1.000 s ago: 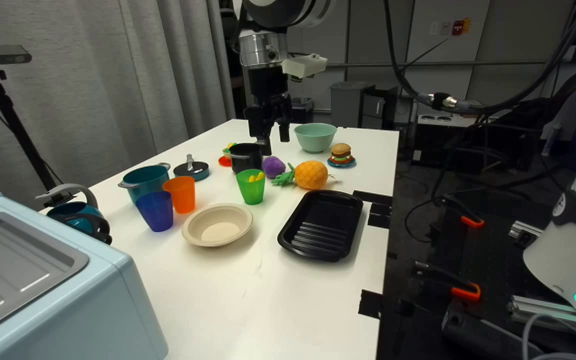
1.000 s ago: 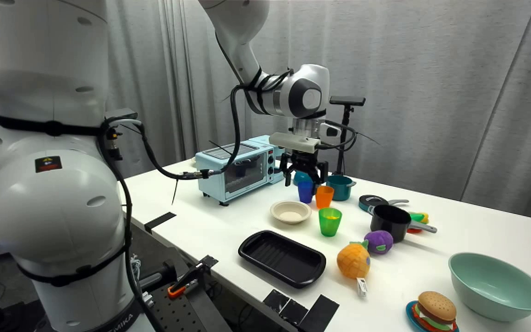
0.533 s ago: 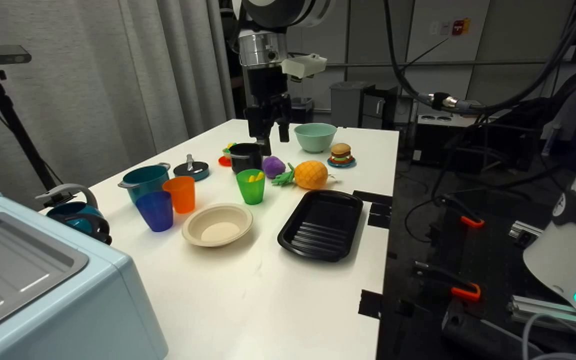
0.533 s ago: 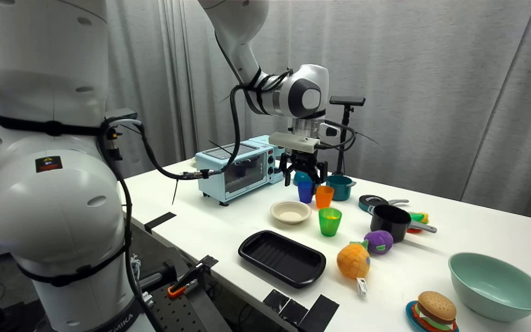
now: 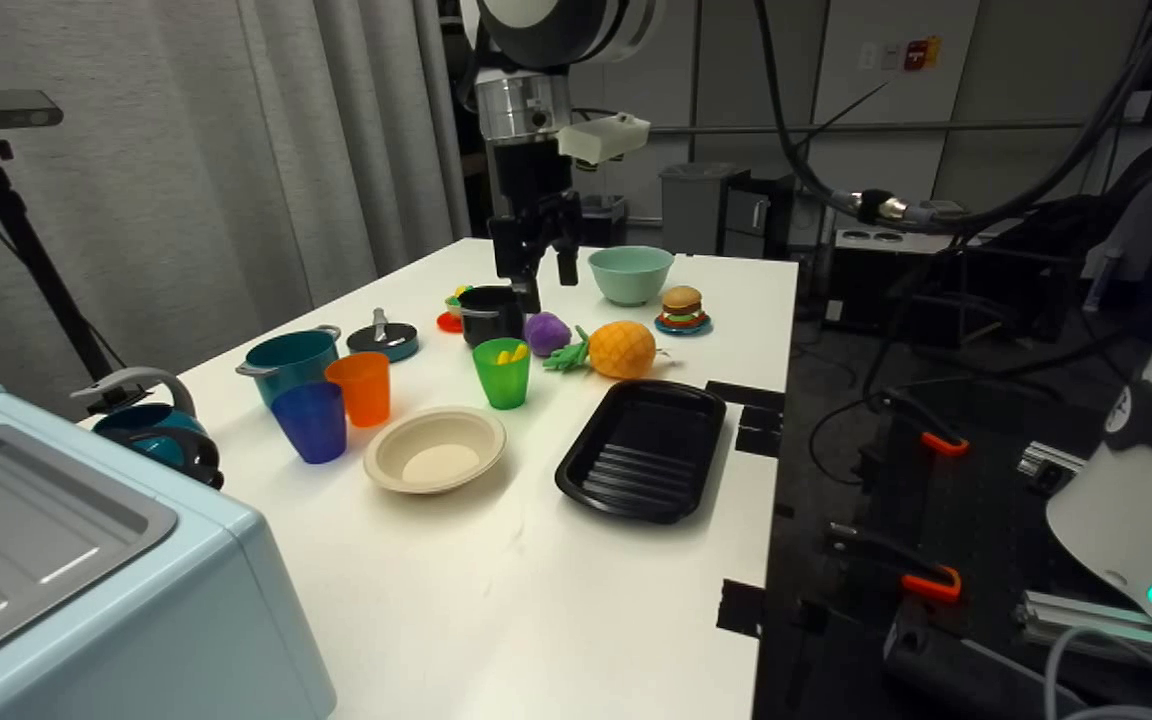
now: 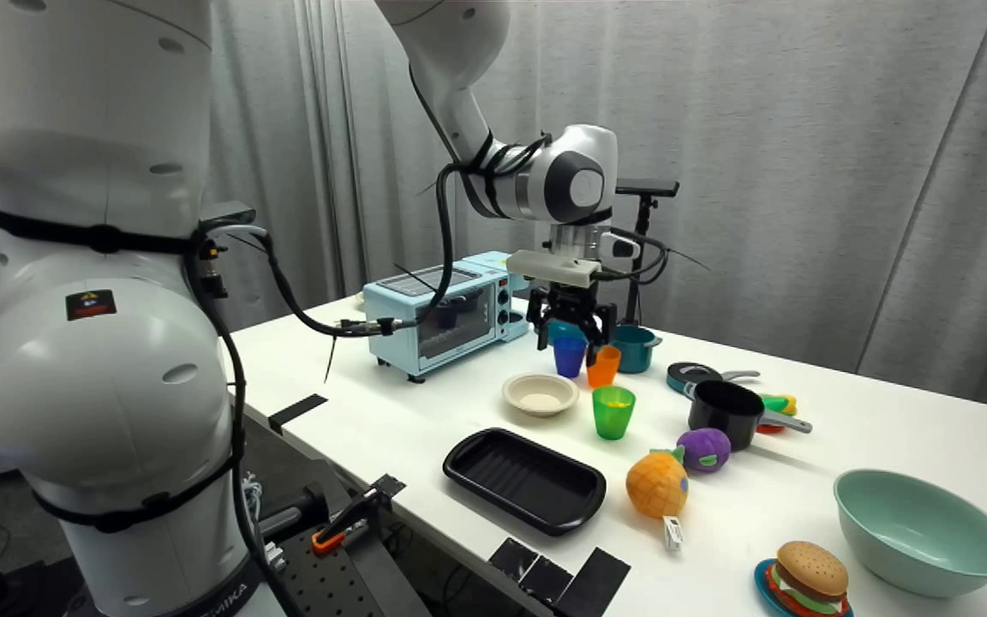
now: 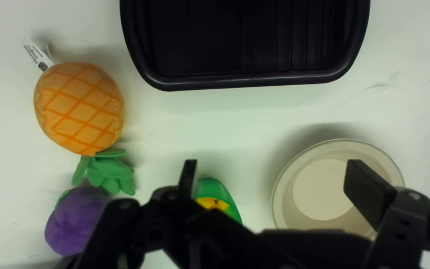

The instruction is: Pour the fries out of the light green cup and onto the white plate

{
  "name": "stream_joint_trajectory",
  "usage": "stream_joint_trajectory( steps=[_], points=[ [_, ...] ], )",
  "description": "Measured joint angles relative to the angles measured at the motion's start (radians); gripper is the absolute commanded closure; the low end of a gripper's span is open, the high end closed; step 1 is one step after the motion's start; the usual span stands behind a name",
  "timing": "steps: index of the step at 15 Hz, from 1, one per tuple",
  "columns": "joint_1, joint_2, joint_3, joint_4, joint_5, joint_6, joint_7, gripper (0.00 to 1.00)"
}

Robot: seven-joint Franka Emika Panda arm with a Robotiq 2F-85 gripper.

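Fingers [image 7: 368, 194] have shifted slightly over the last 0.5 s and hang spread above the bench [image 6: 408, 420]. Upright and partly hidden in the wrist view, the light green cup [image 7: 217, 188] shows just beside 1 fingertip, the fries [image 7: 207, 202] inside it; the white plate [image 7: 319, 190] shows partly behind the opposite finger, and the black tray [image 7: 245, 83] lies well apart from both.
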Motion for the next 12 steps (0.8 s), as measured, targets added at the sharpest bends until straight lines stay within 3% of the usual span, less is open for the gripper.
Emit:
stream_joint_trajectory(
  steps=[8, 12],
  points=[
    [-0.005, 0.194, -0.056, 0.204, -0.066, 0.033, 0.004, 0.00],
    [-0.035, 0.306, -0.045, 0.313, -0.045, 0.035, -0.140, 0.00]
  ],
)
